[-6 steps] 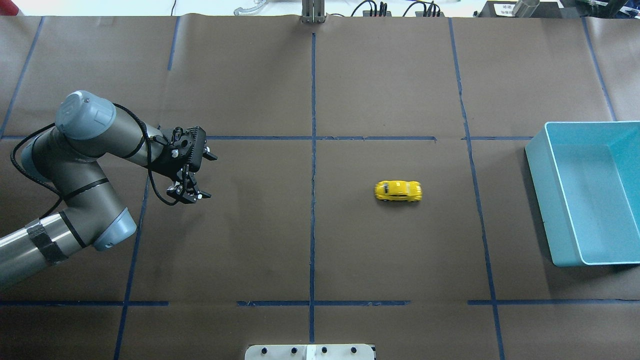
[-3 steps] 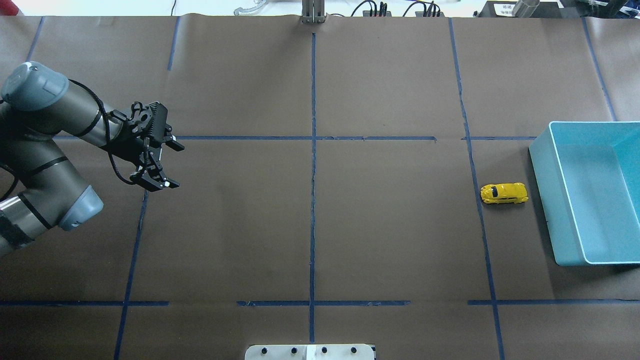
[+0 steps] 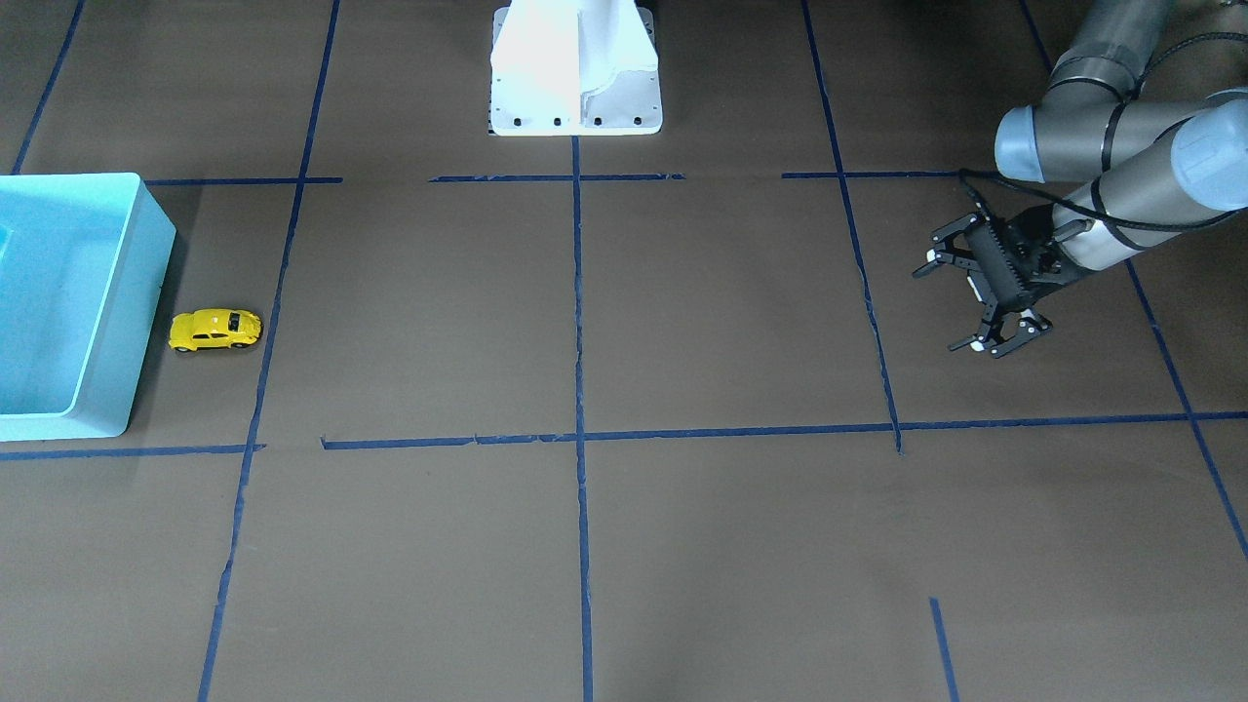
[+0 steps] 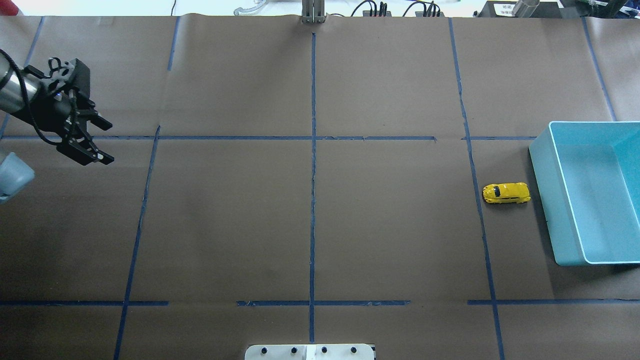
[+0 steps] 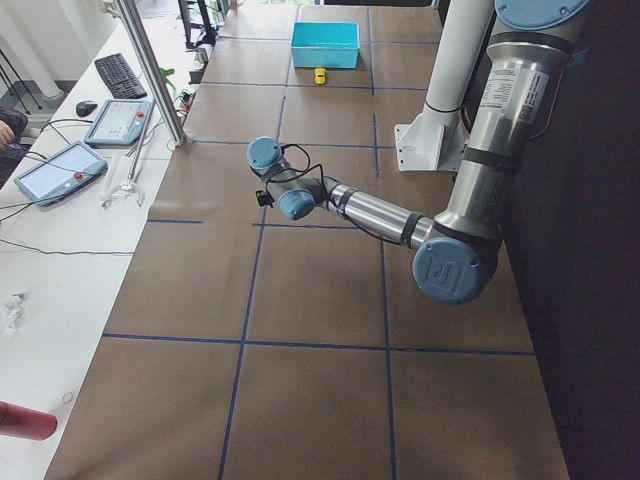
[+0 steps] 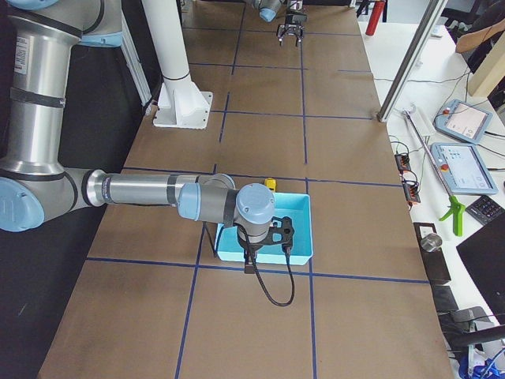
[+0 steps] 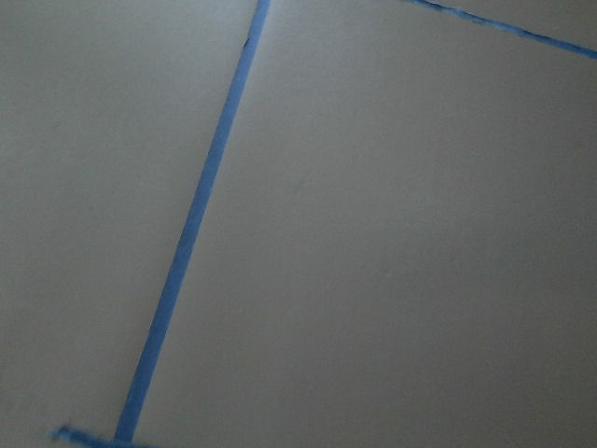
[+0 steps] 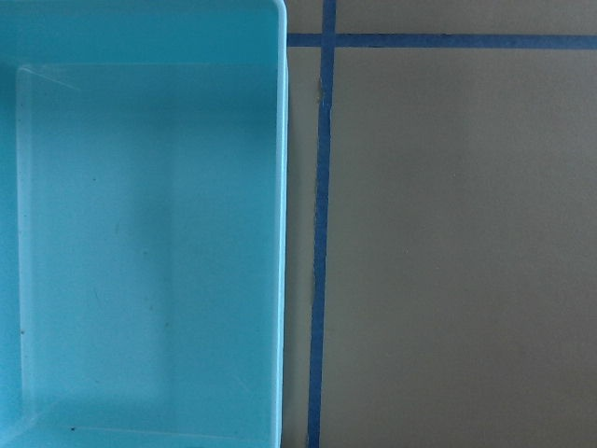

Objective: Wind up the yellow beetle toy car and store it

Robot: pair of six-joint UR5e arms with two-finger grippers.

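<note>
Right gripper (image 6: 268,246) hangs beside the light-blue bin (image 4: 552,200), looking down into it. It's wide open and not holding anything. The yellow beetle toy car (image 4: 506,193) sits on its wheels just outside the bin's wall, nose-on to it, maybe touching. I'd say storing is what's left. Come straight down and pinch the car across its flanks so no finger has to squeeze in against the wall, then lift over the rim. Left gripper (image 4: 111,142) is way off from the bin, spread wide, empty.
</note>
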